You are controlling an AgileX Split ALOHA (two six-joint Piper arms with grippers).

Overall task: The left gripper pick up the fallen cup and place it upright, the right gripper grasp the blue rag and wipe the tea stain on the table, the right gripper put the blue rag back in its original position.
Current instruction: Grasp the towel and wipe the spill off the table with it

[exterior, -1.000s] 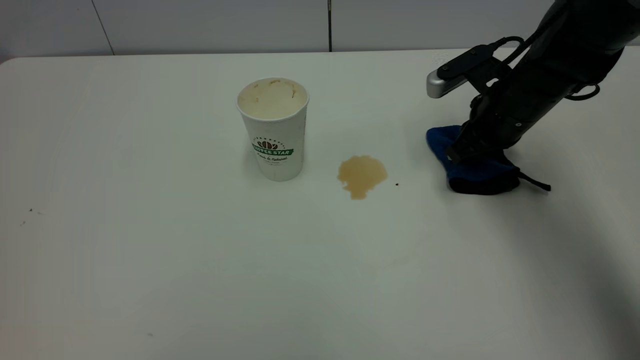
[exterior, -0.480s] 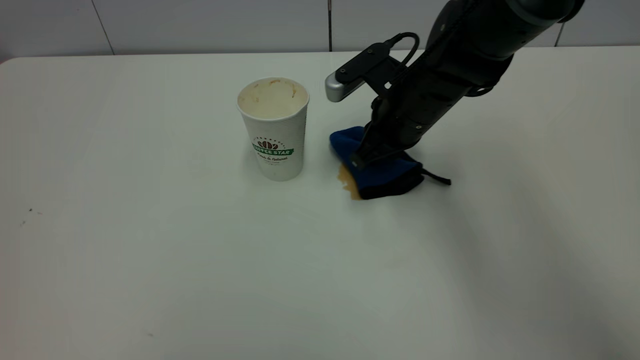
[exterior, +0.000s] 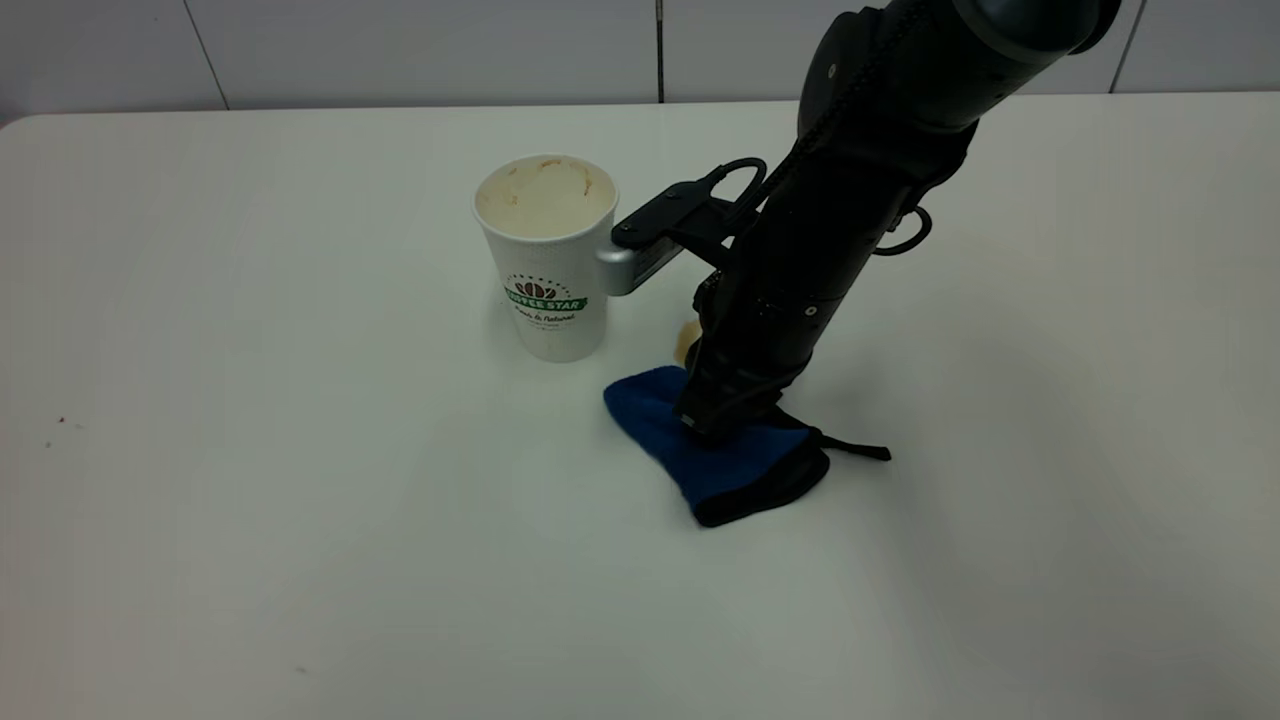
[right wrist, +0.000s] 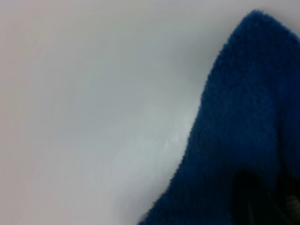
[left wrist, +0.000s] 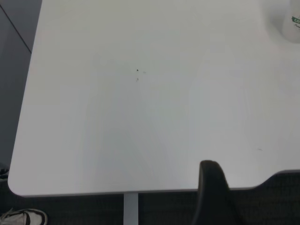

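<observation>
The white "Coffee Star" cup (exterior: pixel 546 260) stands upright on the white table (exterior: pixel 250 450); its edge also shows in the left wrist view (left wrist: pixel 287 23). My right gripper (exterior: pixel 712 425) is shut on the blue rag (exterior: pixel 725 465) and presses it flat on the table, in front of and to the right of the cup. The rag fills much of the right wrist view (right wrist: pixel 243 122). Only a small light-brown bit of the tea stain (exterior: pixel 685 346) shows behind the arm; the rest is hidden or wiped. My left gripper (left wrist: pixel 212 187) is out of the exterior view, held well above the table's height far from the cup.
The right arm's silver-tipped side bar (exterior: pixel 622 270) sits right beside the cup's wall. Tiny dark specks (exterior: pixel 60 420) lie at the far left. A wall (exterior: pixel 400 50) runs along the table's back edge.
My right gripper dragged the blue rag left over the tea stain, then toward the front of the table. The stain is now mostly gone from view. The cup has not moved.
</observation>
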